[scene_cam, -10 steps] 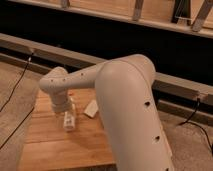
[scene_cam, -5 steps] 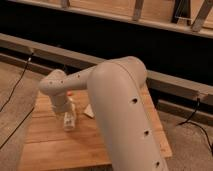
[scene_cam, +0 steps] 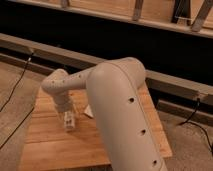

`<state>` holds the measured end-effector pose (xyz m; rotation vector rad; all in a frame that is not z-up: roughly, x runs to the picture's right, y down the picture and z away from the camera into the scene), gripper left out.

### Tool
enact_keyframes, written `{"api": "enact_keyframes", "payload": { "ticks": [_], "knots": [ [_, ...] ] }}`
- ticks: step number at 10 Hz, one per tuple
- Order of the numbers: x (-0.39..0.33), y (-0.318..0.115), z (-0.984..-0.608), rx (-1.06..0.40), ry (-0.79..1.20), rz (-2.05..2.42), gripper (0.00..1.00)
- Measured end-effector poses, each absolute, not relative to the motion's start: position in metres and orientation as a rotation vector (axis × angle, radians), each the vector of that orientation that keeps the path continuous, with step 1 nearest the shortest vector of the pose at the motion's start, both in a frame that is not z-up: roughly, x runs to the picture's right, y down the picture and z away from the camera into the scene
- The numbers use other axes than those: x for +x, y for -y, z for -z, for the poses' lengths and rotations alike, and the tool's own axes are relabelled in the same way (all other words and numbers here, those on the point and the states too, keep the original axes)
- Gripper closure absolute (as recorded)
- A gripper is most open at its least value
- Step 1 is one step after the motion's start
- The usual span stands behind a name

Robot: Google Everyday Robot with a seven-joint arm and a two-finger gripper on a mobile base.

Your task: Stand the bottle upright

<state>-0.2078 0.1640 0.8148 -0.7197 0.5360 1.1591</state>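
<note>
The bottle [scene_cam: 69,120] is a small clear thing with a pale label on the wooden table [scene_cam: 45,145], left of centre. My gripper [scene_cam: 65,106] hangs right above it at the end of the pale arm [scene_cam: 115,105] and seems to touch its top. I cannot tell whether the bottle stands fully upright or is tilted. The arm's thick link fills the middle of the view and hides much of the table's right half.
A small pale block [scene_cam: 89,111] lies just right of the bottle, partly behind the arm. Black cables [scene_cam: 15,90] run across the floor on the left. A dark wall with a rail [scene_cam: 30,47] runs behind the table. No bowl shows.
The arm's thick link has swung a little left and uncovers more of the table's right edge but covers more of the pale block. The bottle and gripper stay at nearly the same spot.
</note>
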Motion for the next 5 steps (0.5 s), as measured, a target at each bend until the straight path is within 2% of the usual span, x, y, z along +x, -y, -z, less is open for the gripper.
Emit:
{"api": "enact_keyframes", "payload": {
  "ticks": [5],
  "knots": [
    [-0.205, -0.159, -0.838, -0.755, -0.495, -1.21, 0.35]
  ]
}}
